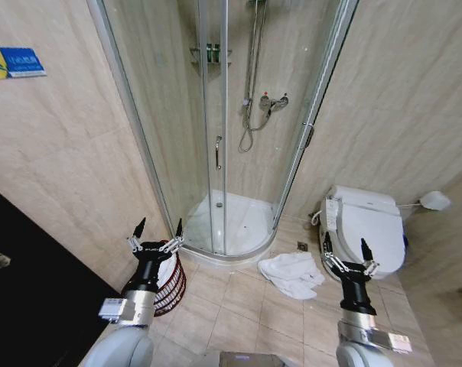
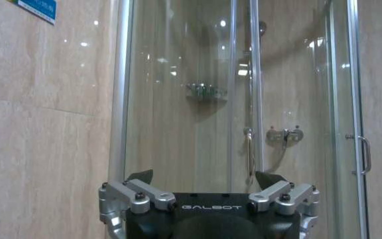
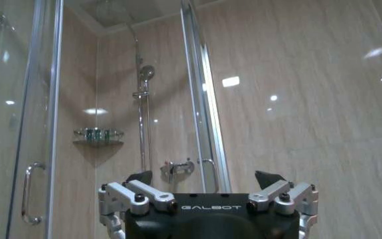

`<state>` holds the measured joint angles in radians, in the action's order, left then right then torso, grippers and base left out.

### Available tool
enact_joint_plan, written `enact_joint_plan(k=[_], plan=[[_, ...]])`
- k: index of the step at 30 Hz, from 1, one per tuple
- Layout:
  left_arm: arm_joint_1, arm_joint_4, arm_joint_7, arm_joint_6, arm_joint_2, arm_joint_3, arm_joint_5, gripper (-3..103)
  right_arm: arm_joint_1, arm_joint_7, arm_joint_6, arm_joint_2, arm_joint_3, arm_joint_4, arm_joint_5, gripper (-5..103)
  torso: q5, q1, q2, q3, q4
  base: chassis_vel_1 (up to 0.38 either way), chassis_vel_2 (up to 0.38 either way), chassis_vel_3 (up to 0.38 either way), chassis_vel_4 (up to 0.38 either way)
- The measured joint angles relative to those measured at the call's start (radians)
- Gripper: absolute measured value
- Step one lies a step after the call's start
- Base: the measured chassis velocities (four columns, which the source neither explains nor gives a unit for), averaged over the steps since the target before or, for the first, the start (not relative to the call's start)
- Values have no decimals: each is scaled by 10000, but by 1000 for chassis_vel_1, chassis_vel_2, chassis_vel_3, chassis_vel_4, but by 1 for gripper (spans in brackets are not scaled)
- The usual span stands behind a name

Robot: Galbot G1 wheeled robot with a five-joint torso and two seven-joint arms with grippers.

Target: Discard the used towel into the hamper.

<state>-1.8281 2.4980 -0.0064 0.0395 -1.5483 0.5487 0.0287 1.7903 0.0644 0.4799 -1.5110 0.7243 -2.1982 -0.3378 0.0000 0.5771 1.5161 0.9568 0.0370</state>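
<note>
A crumpled white towel [image 1: 292, 274] lies on the tiled floor between the shower base and the toilet. The hamper [image 1: 172, 284], a dark red-brown open-weave basket with something white inside, stands by the left wall, partly hidden behind my left arm. My left gripper [image 1: 159, 227] is raised above the hamper with its fingers spread open and nothing between them. My right gripper [image 1: 346, 249] hangs open in front of the toilet, to the right of the towel and above floor level. Each wrist view shows its own open gripper [image 2: 204, 177] [image 3: 204, 177] facing the shower.
A glass shower enclosure [image 1: 223, 138] with a curved white base fills the corner ahead. A white toilet [image 1: 365, 225] stands at the right, close to the towel. A dark surface [image 1: 24, 290] borders the left. Open floor tiles lie between the hamper and towel.
</note>
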Motion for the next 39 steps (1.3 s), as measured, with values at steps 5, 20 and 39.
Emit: enact_joint_plan(k=[5,20,39], plan=[[0,0,0,0,0,1,0,100,-3,32,51,0,-4,45,-20,100,-1,0,0,0,-1,0,0,0,0],[1,0,0,0,-3,0,0,100,12,58,157,5,1,142,-37,100,2,0,0,0,0,-103,-108,110,110],[0,0,0,0,-1,0,0,100,-18,67,151,70,-9,157,-63,100,-1,0,0,0,0,-118,-122,119,122]])
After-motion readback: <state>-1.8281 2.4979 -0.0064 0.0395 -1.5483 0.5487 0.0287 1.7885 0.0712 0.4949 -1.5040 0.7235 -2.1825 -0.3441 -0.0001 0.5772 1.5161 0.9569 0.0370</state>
